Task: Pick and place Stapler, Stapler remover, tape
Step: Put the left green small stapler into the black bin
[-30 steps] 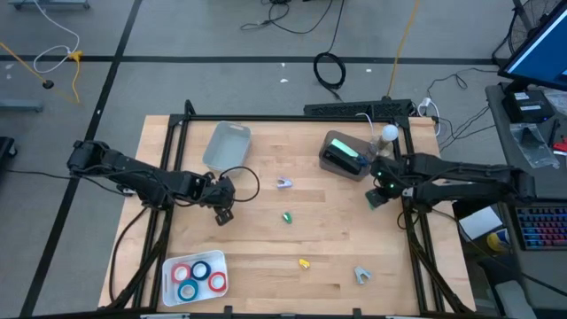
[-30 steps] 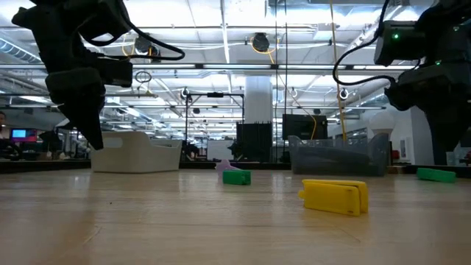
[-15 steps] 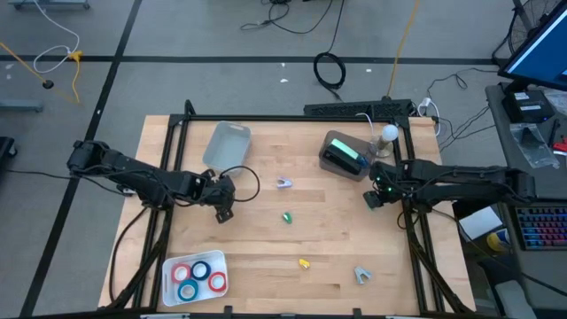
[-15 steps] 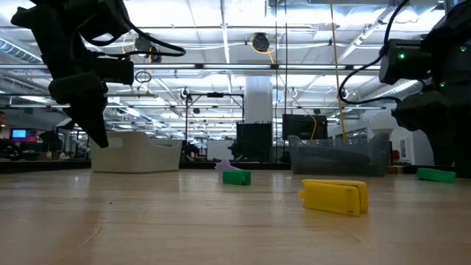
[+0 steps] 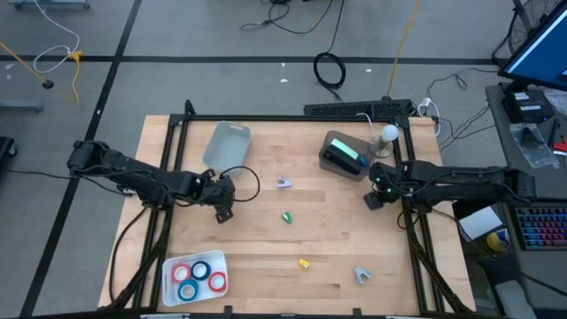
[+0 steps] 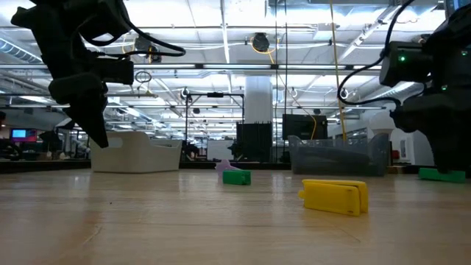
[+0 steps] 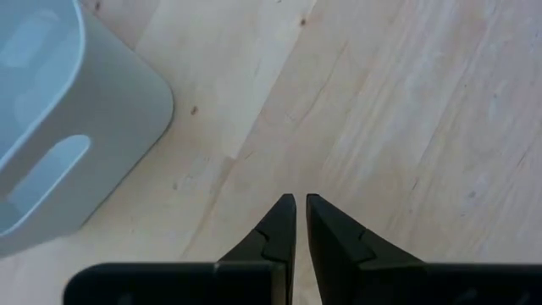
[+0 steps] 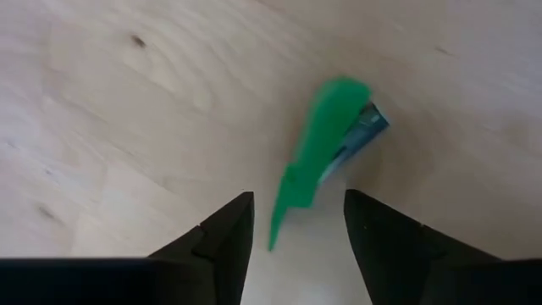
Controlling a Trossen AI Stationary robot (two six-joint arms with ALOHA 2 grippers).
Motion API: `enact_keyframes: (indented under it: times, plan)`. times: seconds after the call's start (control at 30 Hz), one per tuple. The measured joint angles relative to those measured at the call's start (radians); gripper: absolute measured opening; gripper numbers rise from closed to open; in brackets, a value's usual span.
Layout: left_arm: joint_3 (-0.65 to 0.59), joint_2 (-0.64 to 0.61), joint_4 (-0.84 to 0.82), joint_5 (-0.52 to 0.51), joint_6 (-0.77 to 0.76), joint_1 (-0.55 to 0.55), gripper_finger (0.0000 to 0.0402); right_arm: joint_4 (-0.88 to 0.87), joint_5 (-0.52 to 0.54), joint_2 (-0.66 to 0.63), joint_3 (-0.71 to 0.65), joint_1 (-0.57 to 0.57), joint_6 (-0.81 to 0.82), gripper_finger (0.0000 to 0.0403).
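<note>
Tape (image 5: 198,275) sits at about seven o'clock on the table (image 5: 257,239): red and blue rolls together in a shallow white tray (image 5: 169,266), light, stiff rings that look easiest to pinch across the rim. The left gripper (image 5: 223,213) hangs at roughly nine o'clock beside the pale bin (image 5: 228,144), its fingers pressed together on nothing. Toward the middle lie a small green stapler (image 5: 287,215), a yellow one (image 5: 304,263) at six o'clock and a grey staple remover (image 5: 361,275) at five o'clock. At three o'clock the right gripper (image 8: 292,233) is spread open over another green stapler (image 8: 326,152), which lies on the wood between and just ahead of the fingers, not yet gripped. It looks light, hard and smooth, so probably slippery; a hold across its narrow body near the middle seems safest, since a grip on the raised end could tip it.
</note>
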Motion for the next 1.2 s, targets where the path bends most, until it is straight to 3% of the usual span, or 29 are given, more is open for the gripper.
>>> enact_keyframes:
  times: [0.37,0.73,1.03,1.2]
  plan:
    - [0.000,0.000,0.014,0.000,-0.003,0.000,0.0037,-0.065,-0.003,0.001,0.000,0.000,-0.120,0.0120]
    - [0.000,0.000,0.053,0.000,-0.002,0.000,0.0037,-0.040,-0.036,0.001,0.000,0.000,-0.196,0.0008]
    - [0.000,0.000,0.053,0.000,-0.002,0.000,0.0037,0.105,-0.164,0.005,0.000,0.031,-0.175,0.0004]
    - [0.000,0.000,0.096,0.002,0.024,0.000,0.0037,0.218,-0.168,0.040,0.000,0.112,-0.105,0.0005]
